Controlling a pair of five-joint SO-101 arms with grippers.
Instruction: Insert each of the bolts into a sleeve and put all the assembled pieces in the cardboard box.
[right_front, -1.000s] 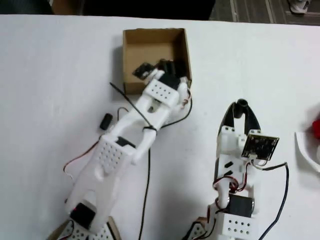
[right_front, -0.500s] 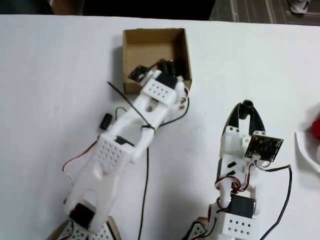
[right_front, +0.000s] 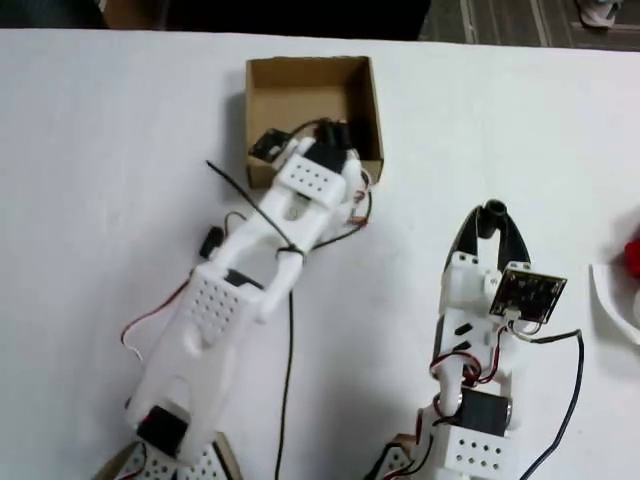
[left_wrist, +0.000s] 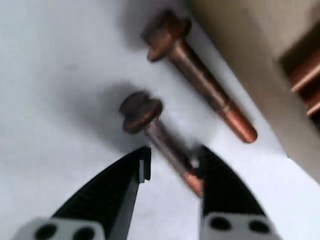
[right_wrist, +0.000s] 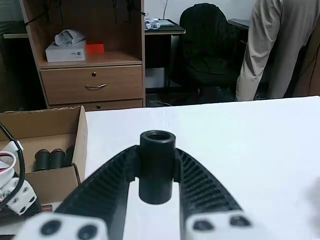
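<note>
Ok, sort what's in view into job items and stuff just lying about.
Job:
cardboard box; bolt straddled by the left gripper; second bolt beside it; sleeve in the right gripper; black sleeve on the table; pieces in the box.

Lying about:
white curved object, red thing at the table's edge; drawer cabinet, chair behind.

An office-like workroom is indicated. Beyond the white table (right_wrist: 260, 130), a wooden cabinet (right_wrist: 85, 30) with a drawer (right_wrist: 92, 83) and a shelf holding boxes (right_wrist: 67, 50) is seen. A black office chair (right_wrist: 210, 45) is placed beside a desk (right_wrist: 165, 31), and carpet-tiled floor (right_front: 500, 18) is visible.
</note>
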